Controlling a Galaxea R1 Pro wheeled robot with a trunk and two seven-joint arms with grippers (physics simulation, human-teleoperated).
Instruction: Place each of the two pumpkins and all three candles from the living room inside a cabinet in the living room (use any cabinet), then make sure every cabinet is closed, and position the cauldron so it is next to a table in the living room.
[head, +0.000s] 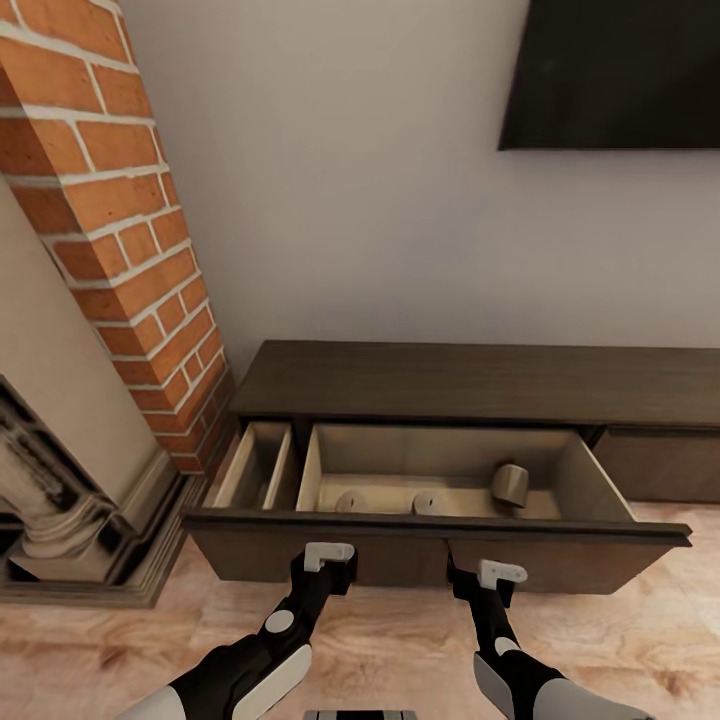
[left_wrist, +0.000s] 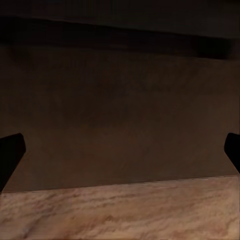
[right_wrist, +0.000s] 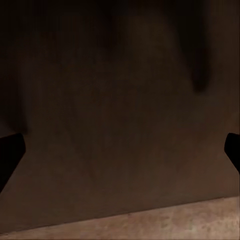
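a long dark cabinet stands against a pale wall, its wide drawer pulled out over the wood floor to show a pale beige inside. three candles lie in the drawer: one sits toward the right of the drawer, and two rest lower at the near side, partly hidden by the drawer front. a narrower compartment lies open just left of the main one. both arms reach forward to the drawer front, the left hand and right hand set close against the dark panel, side by side and apart from each other. in each wrist view the fingertips show at the far edges of the frame, spread wide, with nothing between them but the dark drawer face and a strip of floor below. a brick chimney rises at left above a stone fireplace, and the corner of a black screen hangs on the wall at upper right.
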